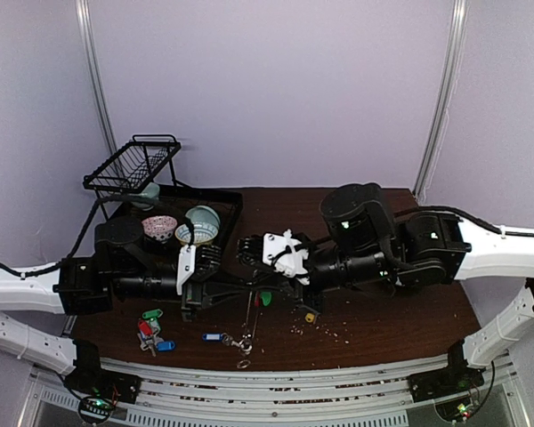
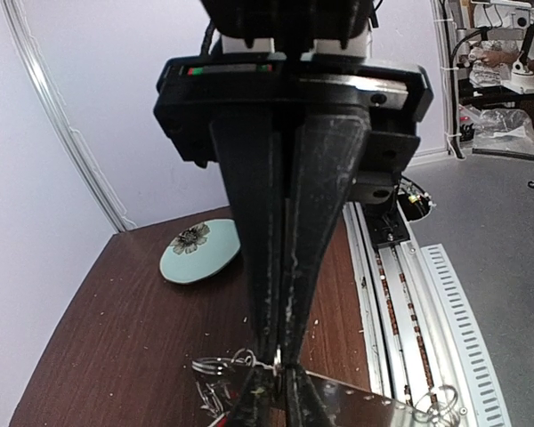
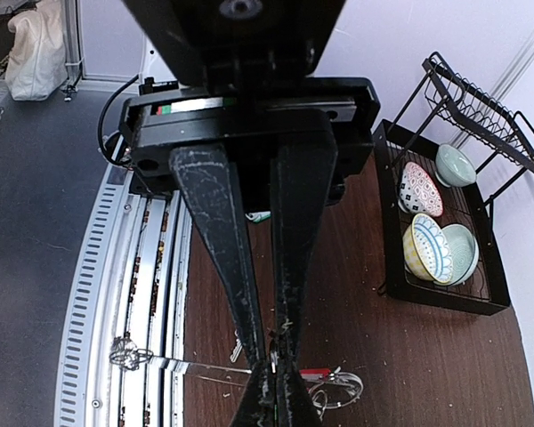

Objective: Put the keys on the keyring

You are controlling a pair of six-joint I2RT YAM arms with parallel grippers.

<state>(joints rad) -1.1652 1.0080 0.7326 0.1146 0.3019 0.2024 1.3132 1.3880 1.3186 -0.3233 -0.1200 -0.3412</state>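
The keyring point(image 1: 248, 318) hangs edge-on between the two arms, small wire rings point(image 1: 242, 342) at its near end. My left gripper point(image 2: 280, 363) is shut on a small wire ring at the keyring's point(image 2: 374, 407) far rim. My right gripper point(image 3: 274, 360) is shut on that same end of the keyring point(image 3: 196, 365); a red-tagged key point(image 3: 317, 374) and wire rings hang just beyond its fingers. In the top view a green-tagged key point(image 1: 265, 298) shows beside the right gripper point(image 1: 258, 285). Loose keys lie on the table: a green, red and blue cluster point(image 1: 150, 329), a blue one point(image 1: 212, 337), a tan one point(image 1: 310, 317).
A black tray point(image 1: 234, 206) with patterned bowls and a wire rack point(image 1: 132, 165) stands at the back left. A pale green flowered plate point(image 2: 196, 252) lies on the table. A wire ring point(image 1: 244, 363) of the held keyring hangs near the table's front edge, by the metal rails point(image 1: 276, 378).
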